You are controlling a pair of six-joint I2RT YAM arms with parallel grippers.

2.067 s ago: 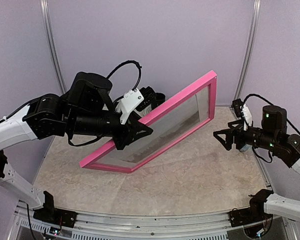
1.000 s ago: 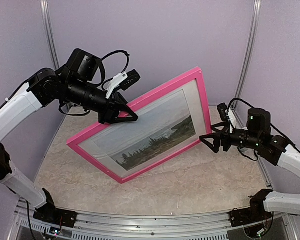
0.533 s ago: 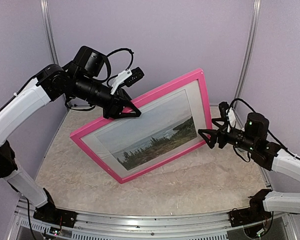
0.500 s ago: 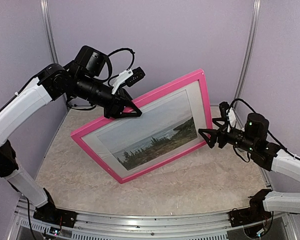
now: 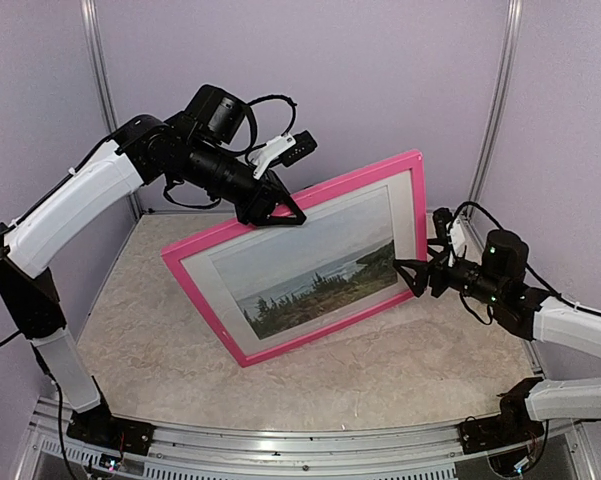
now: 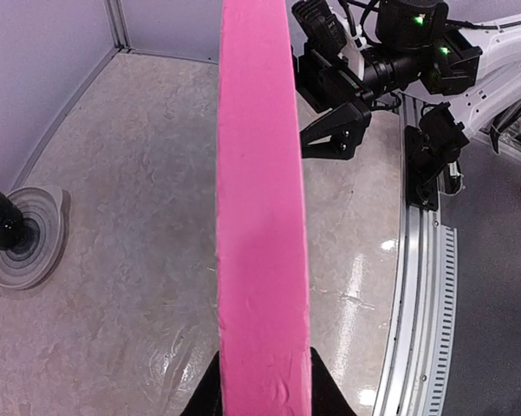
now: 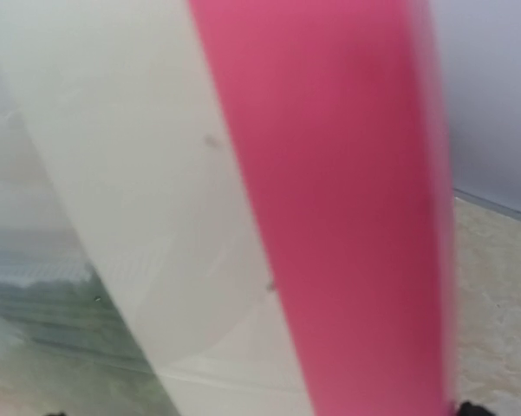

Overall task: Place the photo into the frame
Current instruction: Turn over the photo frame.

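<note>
The photo (image 5: 315, 268) is in the frame (image 5: 202, 306). Left gripper (image 5: 277, 213) pinches the rim; right gripper (image 5: 409, 277) is spread wide. Next, it likely needs setting down softly.

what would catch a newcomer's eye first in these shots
The bright pink frame, held tilted over the middle of the table, with the landscape photo showing inside it. The left gripper pinches its top rim, while the right gripper sits at its right edge, jaws open.

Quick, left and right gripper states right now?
Left gripper: closed on the frame, at its top rim.
Right gripper: open, at the frame's right edge.
</note>
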